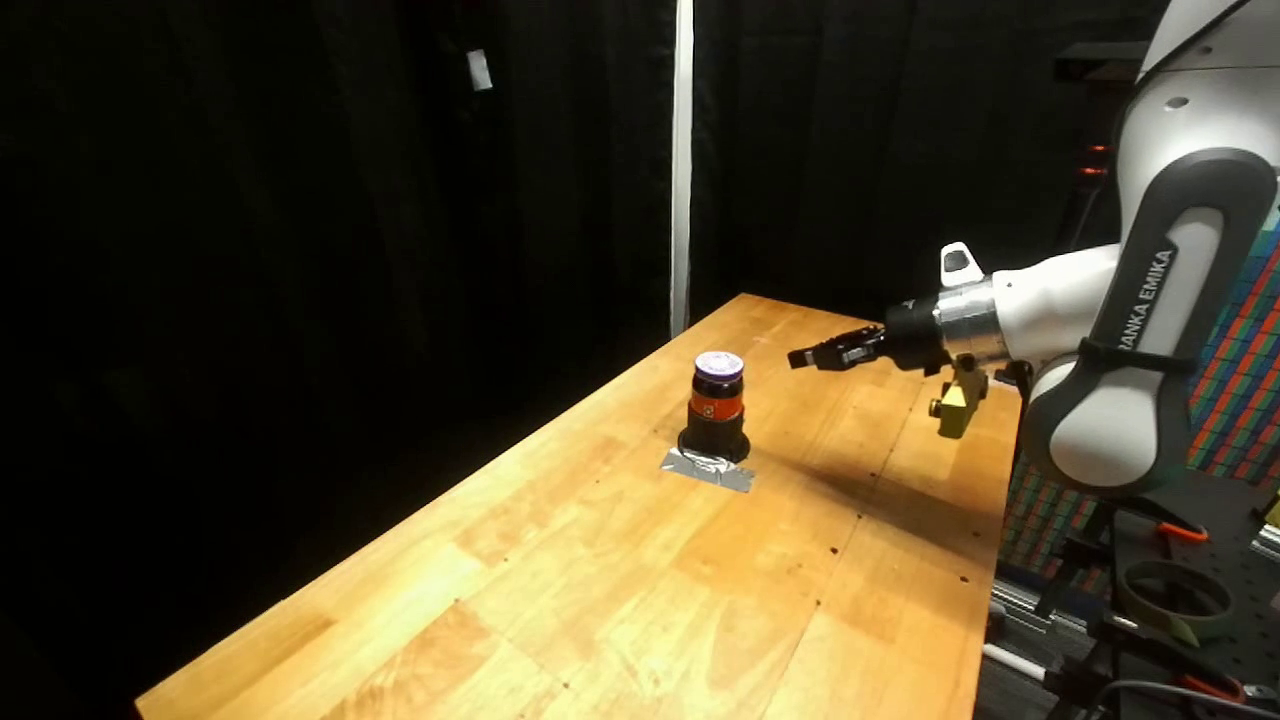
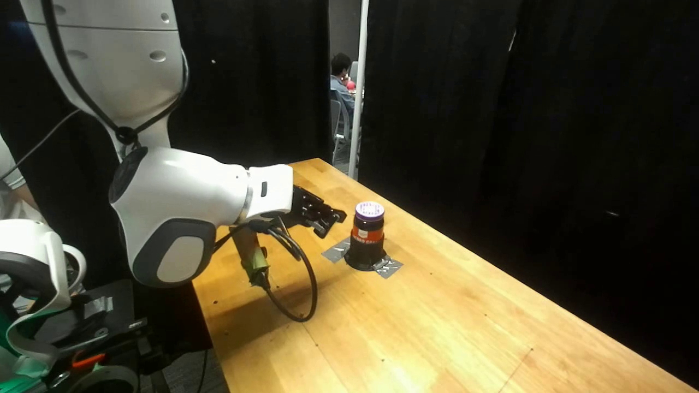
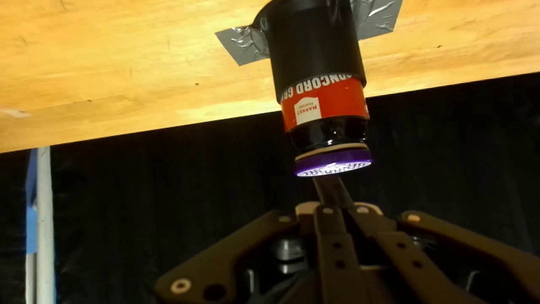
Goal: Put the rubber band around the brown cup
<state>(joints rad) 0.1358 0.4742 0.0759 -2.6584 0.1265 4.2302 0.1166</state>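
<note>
The brown cup is a dark jar with an orange-red label, in both exterior views [image 1: 717,407] [image 2: 367,234] and the wrist view [image 3: 327,103]. It stands upright in a black holder [image 3: 316,50] and has a purple lid [image 3: 333,159] with a pale top. A thin tan band, which looks like the rubber band [image 3: 330,149], circles the jar at the lid's lower edge. My gripper [image 3: 331,185] is shut, with nothing seen between its fingers. It is beside the jar at about lid height in both exterior views [image 1: 800,358] [image 2: 333,220], apart from it.
Silver tape [image 1: 710,468] fixes the holder to the wooden table [image 1: 620,590]. A black cable [image 2: 314,289] loops below my wrist, and a yellow-green taped bracket [image 1: 957,405] hangs there. Dark curtains and a pale pole [image 1: 682,170] stand behind the table.
</note>
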